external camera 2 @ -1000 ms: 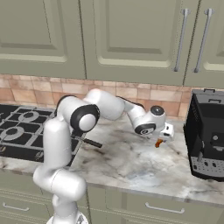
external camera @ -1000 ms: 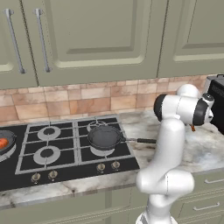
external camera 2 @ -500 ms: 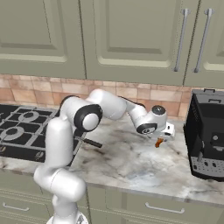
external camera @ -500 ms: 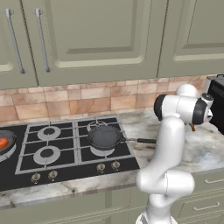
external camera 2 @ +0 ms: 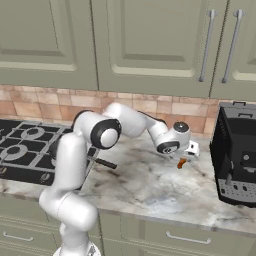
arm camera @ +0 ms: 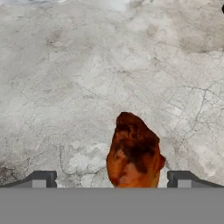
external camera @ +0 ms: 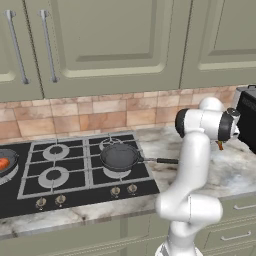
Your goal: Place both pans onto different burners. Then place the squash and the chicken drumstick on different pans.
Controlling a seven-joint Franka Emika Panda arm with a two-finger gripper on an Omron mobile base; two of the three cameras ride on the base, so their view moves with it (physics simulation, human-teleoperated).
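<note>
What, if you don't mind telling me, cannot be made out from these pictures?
- Chicken drumstick: in the hand view its near end is cut off at the bottom, so contact with the open gripper is unclear.
- Second pan: cropped by the left base view's left edge, so its burner is hidden.
- Squash: partly cropped there.

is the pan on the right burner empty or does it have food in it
Empty. The pan on the cooktop shows only its bare black inside; the drumstick lies on the counter between the open gripper.
</note>
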